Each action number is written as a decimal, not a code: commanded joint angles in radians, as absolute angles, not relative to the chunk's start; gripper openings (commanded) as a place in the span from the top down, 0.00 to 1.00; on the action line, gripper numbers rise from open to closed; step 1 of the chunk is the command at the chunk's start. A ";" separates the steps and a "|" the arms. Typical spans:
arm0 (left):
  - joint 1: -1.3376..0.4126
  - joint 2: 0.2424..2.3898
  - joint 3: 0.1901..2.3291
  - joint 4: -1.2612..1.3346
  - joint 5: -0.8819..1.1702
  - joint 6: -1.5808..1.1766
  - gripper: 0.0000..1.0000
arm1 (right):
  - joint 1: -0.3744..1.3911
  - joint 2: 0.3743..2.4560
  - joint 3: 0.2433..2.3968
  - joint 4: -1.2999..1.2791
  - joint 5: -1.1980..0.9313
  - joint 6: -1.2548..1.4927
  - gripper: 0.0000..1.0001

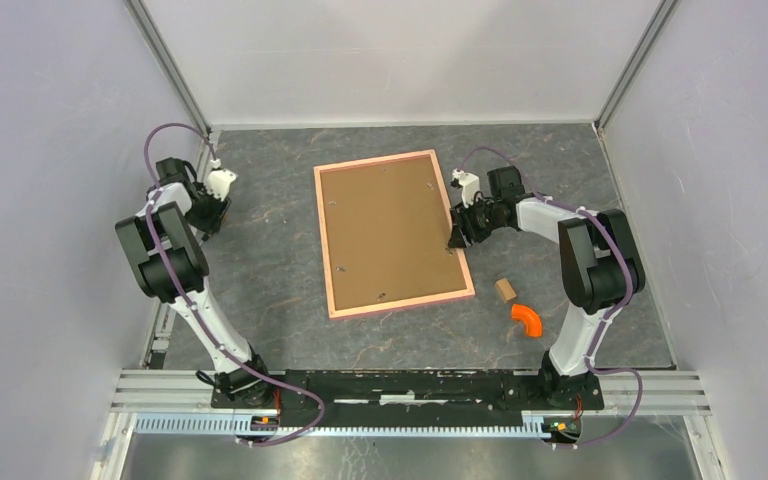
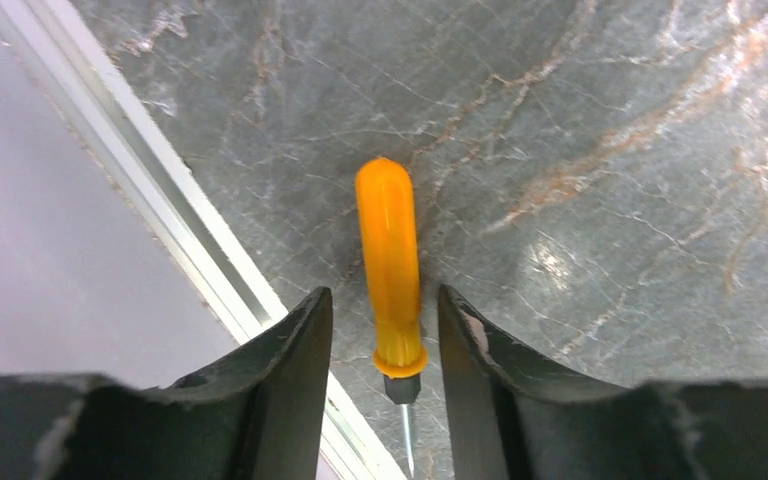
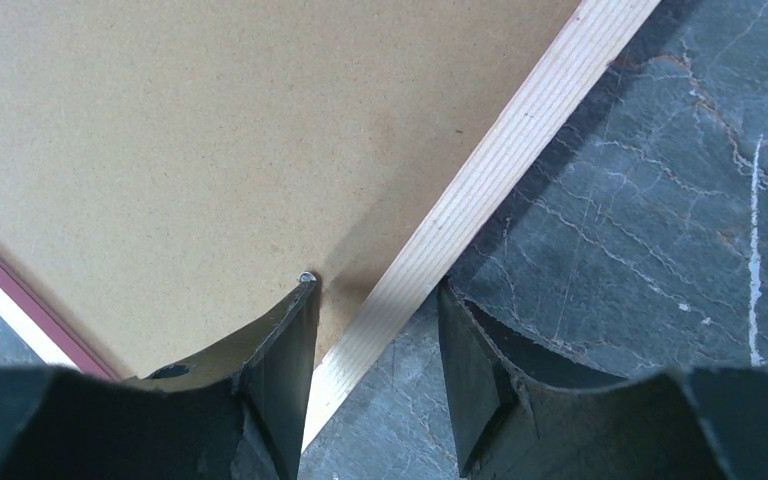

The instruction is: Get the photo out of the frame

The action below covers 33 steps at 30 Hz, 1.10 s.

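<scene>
Your frame [image 1: 392, 232] lies face down mid-bench, toward the far edge, with its brown back up. The photo is hidden beneath that board and cannot be seen. Your right hand [image 3: 375, 290] is spread and straddles the frame's right rim. One fingertip [image 3: 295, 310] touches a small metal tab [image 3: 307, 277], likely to bend it clear and free the back. Your left hand [image 2: 385, 300] hovers near the bench's left edge, also spread, its fingers either side of an orange-handled screwdriver [image 2: 388, 240] lying flat, probably ready to grasp it for prying tabs.
</scene>
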<state>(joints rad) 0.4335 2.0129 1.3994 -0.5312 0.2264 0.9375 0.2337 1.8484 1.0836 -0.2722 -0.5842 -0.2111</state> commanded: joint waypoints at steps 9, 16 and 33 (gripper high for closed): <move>0.421 2.076 1.382 -0.650 0.194 0.869 0.29 | 0.241 1.815 1.101 -0.300 -0.627 -0.225 0.45; 0.421 2.075 1.387 -0.657 0.189 0.860 0.20 | 0.240 1.816 1.118 -0.315 -0.633 -0.232 0.44; 0.402 1.600 1.339 -0.608 0.367 0.679 0.00 | 0.232 1.695 1.241 -0.366 -0.580 -0.321 0.26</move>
<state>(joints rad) 0.4255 1.8618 1.3567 -0.6415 0.2474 0.7757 0.2337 1.7996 1.1576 -0.3622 -0.5888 -0.2646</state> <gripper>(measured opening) 0.994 0.703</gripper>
